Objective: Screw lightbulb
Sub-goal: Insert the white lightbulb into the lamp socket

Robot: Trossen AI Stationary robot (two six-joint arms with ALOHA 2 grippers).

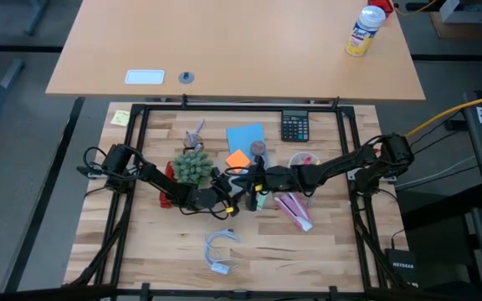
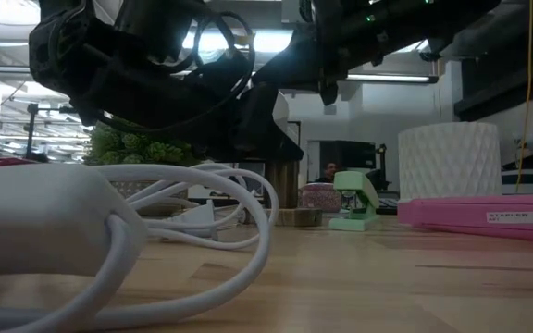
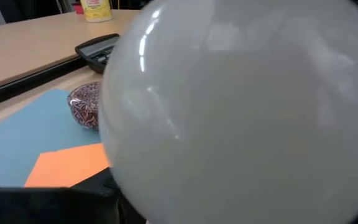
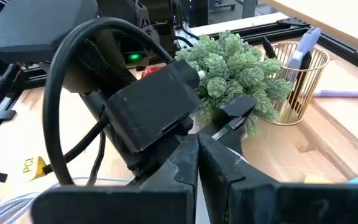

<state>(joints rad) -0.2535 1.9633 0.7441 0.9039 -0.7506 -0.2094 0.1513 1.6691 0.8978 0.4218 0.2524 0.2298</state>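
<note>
The lightbulb's frosted white globe [image 3: 241, 112] fills the left wrist view, and its screw base is hidden. In the low view the globe [image 2: 279, 104] shows pale beside the dark left gripper, above the table. My left gripper [image 1: 224, 199] is at mid-table, part open around the bulb. My right gripper [image 1: 252, 186] is right beside it on the right, with its fingers [image 4: 185, 165] shut together and pointing at the left gripper. The white looped cord with its socket end [image 1: 219, 251] lies flat on the table nearer the front edge. My left gripper holds the lightbulb, with the globe [image 3: 166, 155] close in front of its wrist camera. The globe hides the fingers, so the gripped part and the kind of hold do not show. The bulb is lifted clear of the table.
A green plant [image 1: 192, 165] and a gold wire pen cup [image 4: 297, 81] stand just beyond the left gripper. Blue paper [image 1: 245, 136], an orange note [image 1: 238, 158] and a calculator [image 1: 294, 126] lie farther back. A pink stapler [image 1: 294, 209] and a small green stapler [image 2: 354, 199] lie to the right.
</note>
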